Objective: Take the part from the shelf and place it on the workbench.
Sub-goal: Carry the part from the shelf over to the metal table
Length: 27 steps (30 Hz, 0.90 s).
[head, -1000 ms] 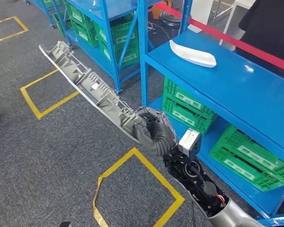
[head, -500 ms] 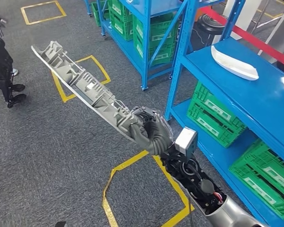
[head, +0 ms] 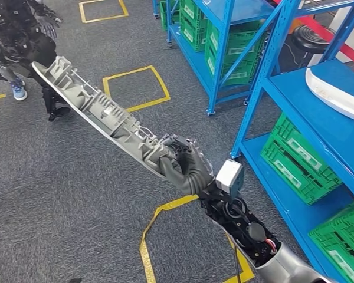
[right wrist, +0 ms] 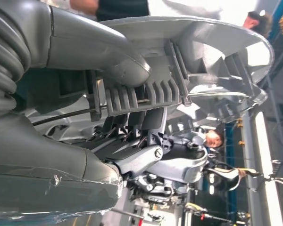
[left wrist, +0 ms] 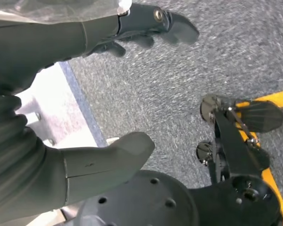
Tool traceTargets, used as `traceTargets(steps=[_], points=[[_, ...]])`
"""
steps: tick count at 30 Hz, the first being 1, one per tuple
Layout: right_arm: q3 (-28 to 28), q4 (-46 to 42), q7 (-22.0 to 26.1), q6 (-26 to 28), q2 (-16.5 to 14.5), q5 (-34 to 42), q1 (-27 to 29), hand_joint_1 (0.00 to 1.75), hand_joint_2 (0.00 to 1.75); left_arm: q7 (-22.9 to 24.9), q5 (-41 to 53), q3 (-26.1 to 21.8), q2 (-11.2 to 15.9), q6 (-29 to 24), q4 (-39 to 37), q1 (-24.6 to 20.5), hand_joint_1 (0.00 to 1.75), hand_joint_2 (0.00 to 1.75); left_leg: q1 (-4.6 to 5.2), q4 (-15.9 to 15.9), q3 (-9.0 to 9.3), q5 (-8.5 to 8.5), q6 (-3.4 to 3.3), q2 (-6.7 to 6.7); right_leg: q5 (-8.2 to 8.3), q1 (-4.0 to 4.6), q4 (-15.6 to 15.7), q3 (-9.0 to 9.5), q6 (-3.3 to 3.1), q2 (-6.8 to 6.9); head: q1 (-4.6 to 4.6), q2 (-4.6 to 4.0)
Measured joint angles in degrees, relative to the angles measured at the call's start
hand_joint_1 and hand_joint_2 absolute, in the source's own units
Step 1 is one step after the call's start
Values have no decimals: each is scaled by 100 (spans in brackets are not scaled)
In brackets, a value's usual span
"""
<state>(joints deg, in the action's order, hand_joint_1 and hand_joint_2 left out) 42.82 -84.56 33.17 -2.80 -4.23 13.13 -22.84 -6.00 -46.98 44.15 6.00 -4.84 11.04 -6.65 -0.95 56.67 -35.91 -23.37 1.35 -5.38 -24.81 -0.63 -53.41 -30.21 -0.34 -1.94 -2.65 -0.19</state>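
Note:
The part (head: 100, 112) is a long grey ribbed plastic strip. It juts out to the far left over the grey carpet, tilted slightly up at its far end. My right hand (head: 184, 166) grips its near end, fingers wrapped around the ribs. In the right wrist view the part (right wrist: 204, 52) runs away from the right hand (right wrist: 79, 42), whose thumb lies over its ribbed edge. My left hand (left wrist: 44, 155) hangs above the carpet with fingers apart and nothing in it.
Blue shelving (head: 300, 88) with green crates (head: 295, 159) stands on the right, and a white moulded part (head: 336, 94) lies on its upper board. Yellow tape squares (head: 135, 88) mark the carpet. A black humanoid robot stands at the far left, close to the part's tip.
The whole picture has shifted: the camera turned left, so the shelves slid to the right and a humanoid robot came into view at top left. My right hand still holds the part the same way.

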Motion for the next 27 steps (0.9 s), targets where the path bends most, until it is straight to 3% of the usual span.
traceTargets(steps=[2,4,5,6,9,11,13,15,17,18,19,20,21,22,24,26,27], points=[[0,14,12,3,-14,21,-12,175,175,-21,-13,0,21,-6,0,-3,0,175,6,701,-346,-357,40,358,15,2,41,29,-25,160,-19,0],[-2,38,33,4,-14,40,-12,175,175,-29,-18,0,39,-16,0,5,0,175,-16,1380,-688,-603,85,463,4,11,35,26,-32,326,-24,1],[-1,55,42,-2,-14,49,-9,175,175,-29,-23,0,49,-21,0,18,0,175,-30,1460,-726,-587,104,481,-4,11,31,24,-29,400,-24,1],[2,75,51,-10,-14,57,-6,175,175,-29,-30,0,61,-26,0,34,0,175,-44,1277,-624,-464,118,504,-16,9,22,24,-18,471,-24,1],[11,119,70,-34,-15,69,-7,175,175,-29,-60,0,92,-39,0,59,0,175,-51,105,21,-10,123,773,-92,31,-50,27,70,646,-22,2],[24,132,87,-40,-18,72,-11,175,175,-29,-77,0,92,-42,0,68,0,175,-26,-148,151,31,51,835,-143,66,-84,41,135,731,-17,2],[40,148,108,-32,-19,74,-11,175,175,-19,-95,0,97,-43,0,90,0,175,-17,-131,142,30,-43,703,-183,54,-94,67,189,789,-11,2],[49,161,125,-3,-19,76,-9,175,175,13,-105,0,101,-43,0,101,0,175,-15,-138,149,36,-114,596,-354,17,-304,6,237,613,-7,2],[51,168,138,38,-16,77,-6,175,175,43,-104,0,100,-43,0,98,0,175,-6,-142,153,42,-164,489,-740,10,-1011,-304,245,328,-1,2],[50,173,145,61,-14,77,0,175,175,49,-102,0,98,-41,0,96,0,175,9,-141,153,44,-181,427,-931,17,-1462,-521,233,255,3,2],[49,178,148,80,-11,77,9,175,175,47,-96,1,97,-38,0,97,0,175,28,-141,153,45,-192,356,-1041,26,-1813,-703,215,224,4,2],[48,181,150,98,-8,77,21,175,175,40,-86,1,96,-31,0,97,0,175,47,-141,156,45,-199,279,-1037,35,-1967,-799,189,210,5,2],[47,183,148,116,-6,77,33,175,175,30,-72,3,95,-19,0,96,0,175,60,-140,161,45,-202,196,-905,48,-1860,-776,152,195,5,2],[45,183,145,131,-4,74,41,175,175,16,-56,7,94,-8,0,94,0,175,67,-139,170,46,-203,113,-683,65,-1531,-647,109,151,5,1],[38,182,140,151,-3,60,40,175,175,-5,-29,24,78,9,0,83,0,175,66,-137,174,50,-197,-35,-245,89,-664,-289,19,-113,1,1],[31,181,142,157,-3,48,28,175,175,-14,-18,57,60,14,0,68,0,175,43,-139,143,69,-166,-156,-91,99,-220,-105,-23,-313,5,2],[30,181,142,159,-3,46,25,175,175,-16,-17,74,57,15,0,64,0,175,31,-151,127,87,-136,-221,-97,101,-179,-85,-28,-301,9,2]])
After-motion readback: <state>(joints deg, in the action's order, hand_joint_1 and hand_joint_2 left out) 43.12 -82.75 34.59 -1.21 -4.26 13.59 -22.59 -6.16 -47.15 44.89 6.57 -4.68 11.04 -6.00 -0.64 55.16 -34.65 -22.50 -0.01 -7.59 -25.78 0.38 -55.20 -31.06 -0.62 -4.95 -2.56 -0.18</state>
